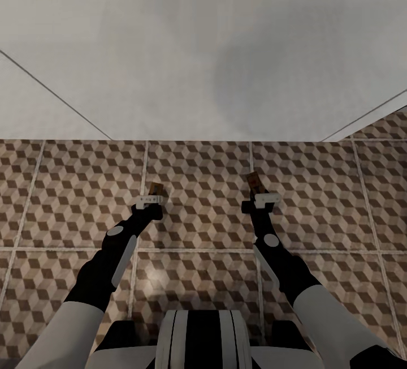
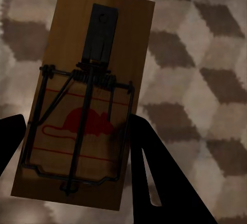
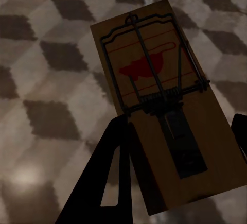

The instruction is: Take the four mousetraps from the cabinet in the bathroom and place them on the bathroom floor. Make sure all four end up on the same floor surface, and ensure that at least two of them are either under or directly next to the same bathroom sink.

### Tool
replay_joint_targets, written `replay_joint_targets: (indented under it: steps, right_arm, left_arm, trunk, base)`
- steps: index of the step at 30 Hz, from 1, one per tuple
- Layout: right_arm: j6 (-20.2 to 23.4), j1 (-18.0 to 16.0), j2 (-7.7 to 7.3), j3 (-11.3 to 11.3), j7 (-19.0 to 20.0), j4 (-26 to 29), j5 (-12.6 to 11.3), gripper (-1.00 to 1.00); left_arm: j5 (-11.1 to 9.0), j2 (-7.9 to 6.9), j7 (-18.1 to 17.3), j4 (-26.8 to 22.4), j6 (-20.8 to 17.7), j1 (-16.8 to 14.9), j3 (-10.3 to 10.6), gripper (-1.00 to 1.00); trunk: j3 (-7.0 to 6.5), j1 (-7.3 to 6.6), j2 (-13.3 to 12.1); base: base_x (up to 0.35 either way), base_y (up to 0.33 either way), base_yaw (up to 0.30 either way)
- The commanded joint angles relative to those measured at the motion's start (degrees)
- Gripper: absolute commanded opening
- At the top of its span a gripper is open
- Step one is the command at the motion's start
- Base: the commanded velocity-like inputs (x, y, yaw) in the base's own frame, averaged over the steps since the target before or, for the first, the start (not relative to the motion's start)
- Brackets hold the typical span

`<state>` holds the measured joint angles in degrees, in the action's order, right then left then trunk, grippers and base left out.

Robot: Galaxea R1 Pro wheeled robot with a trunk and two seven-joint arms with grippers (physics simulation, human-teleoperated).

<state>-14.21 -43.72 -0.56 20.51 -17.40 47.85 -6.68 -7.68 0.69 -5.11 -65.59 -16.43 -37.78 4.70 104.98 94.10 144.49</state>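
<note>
Each of my grippers is shut on a mousetrap above the cube-patterned bathroom floor point(image 1: 203, 227). The left gripper point(image 1: 152, 196) pinches a tan mousetrap point(image 1: 157, 188) by its long edges. In the left wrist view that mousetrap point(image 2: 87, 80) shows its wire bar and red mouse mark, with a dark finger point(image 2: 154, 172) on each side. The right gripper point(image 1: 259, 194) holds a second mousetrap point(image 1: 254, 179) the same way. In the right wrist view that trap point(image 3: 159, 95) sits tilted between the fingers point(image 3: 113, 172) over the floor tiles point(image 3: 46, 80). The cabinet, the sink and the other traps are out of view.
A broad plain white surface point(image 1: 203, 46) rises from the far edge of the floor tiles, just ahead of both grippers. More tiled floor shows past its right end point(image 1: 390, 125). My white trunk point(image 1: 200, 338) is at the bottom of the head view.
</note>
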Motion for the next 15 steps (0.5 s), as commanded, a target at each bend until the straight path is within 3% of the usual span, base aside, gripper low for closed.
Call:
replay_joint_targets:
  steps: [1, 15]
  right_arm:
    - [-0.35, -0.05, -0.06, 0.32, -0.32, -0.03, -0.62, -1.0]
    - [-0.53, -0.05, -0.06, 0.55, -0.27, -0.03, -0.62, -1.0]
  left_arm:
    - [-0.49, 0.01, -0.16, -0.06, -0.36, -0.01, -0.05, -1.0]
    - [-0.49, 0.01, -0.16, 0.02, -0.36, 0.08, -0.05, -1.0]
  trunk:
    - [0.02, -0.01, 0.01]
    - [0.02, -0.01, 0.01]
  base:
    - [0.0, 0.0, 0.0]
    - [0.0, 0.0, 0.0]
